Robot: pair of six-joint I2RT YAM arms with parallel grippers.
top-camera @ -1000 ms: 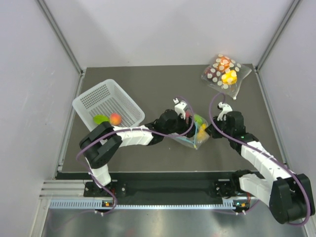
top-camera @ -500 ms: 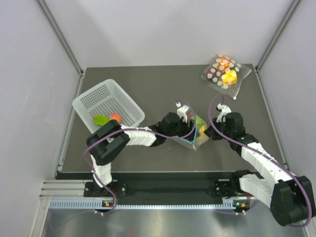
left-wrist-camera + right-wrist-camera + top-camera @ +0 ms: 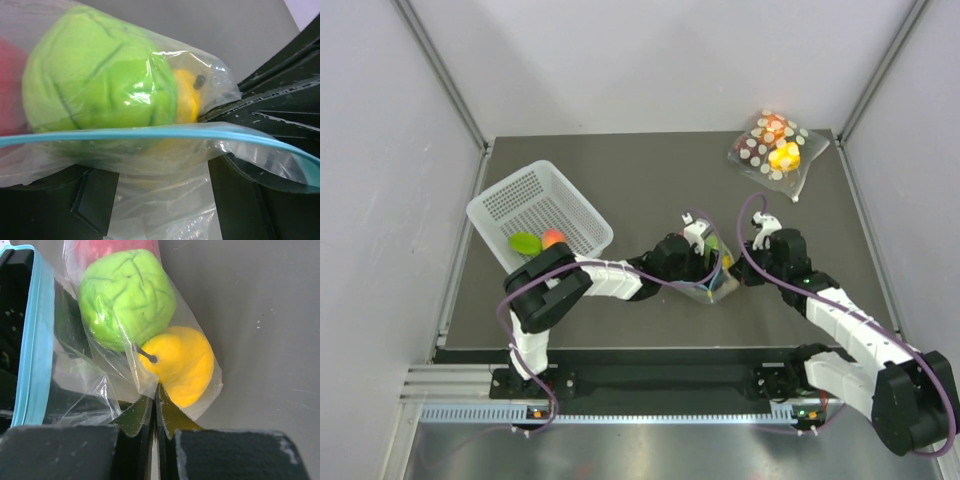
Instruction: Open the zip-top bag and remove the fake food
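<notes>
The zip-top bag (image 3: 713, 277) lies at the table's middle between my two grippers. Its teal strip (image 3: 150, 132) runs across the left wrist view. Inside are a green fruit (image 3: 125, 295), a yellow fruit (image 3: 185, 365) and a red one (image 3: 110, 247). My left gripper (image 3: 703, 255) is open at the bag's mouth, with its fingers (image 3: 50, 200) wide apart and clear plastic lying between them. My right gripper (image 3: 745, 268) is shut on a fold of the bag's plastic (image 3: 145, 380) right beside the yellow fruit. A green fruit (image 3: 525, 242) and a peach-orange fruit (image 3: 552, 237) lie in the basket.
A white mesh basket (image 3: 490, 205) stands at the left of the dark mat. A clear polka-dot bag (image 3: 775, 145) with yellow and orange pieces lies at the far right corner. White walls enclose the table on three sides.
My left gripper has moved right and nearer, further onto the bag's mouth. The bag has bunched up and shifted slightly nearer. The right gripper has kept its hold and edged left.
</notes>
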